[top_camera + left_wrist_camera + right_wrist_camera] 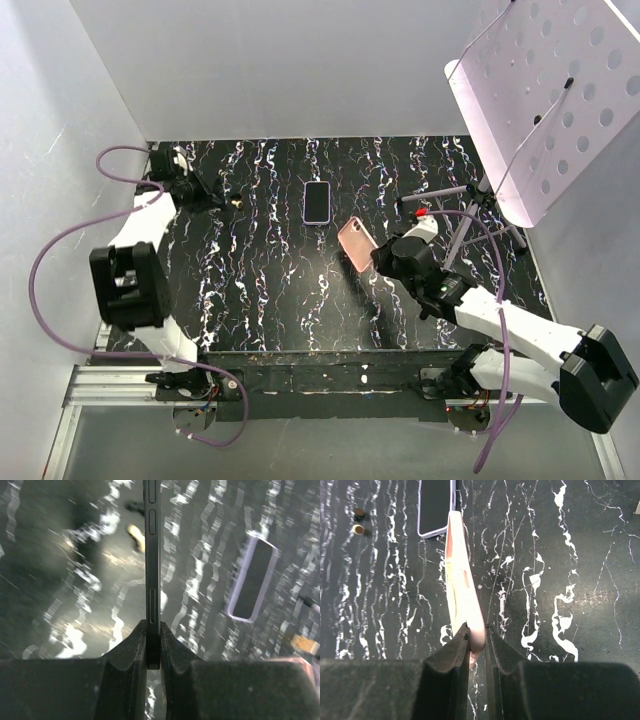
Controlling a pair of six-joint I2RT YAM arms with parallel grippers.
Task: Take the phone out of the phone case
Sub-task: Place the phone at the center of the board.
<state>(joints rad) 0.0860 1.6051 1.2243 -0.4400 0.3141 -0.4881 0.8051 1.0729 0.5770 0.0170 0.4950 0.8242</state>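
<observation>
From above, the left hand (190, 192) is being held over the far left of the counter (260, 290), and a pink case (355, 243) is being held up, tilted, by the right hand (385, 258); a lilac-cased handset (318, 202) is lying flat between them, filling its case

In the left wrist view, a slim dark phone (152, 570) is being pinched edge-on between the pressed-in fingers, bare of any case

In the right wrist view, the pink case is being clamped by its near end; whether it is empty cannot be told edge-on

The separation is being judged as done: each piece is best lowered flat and slowly, the grip being loosened only once the counter is touched
</observation>
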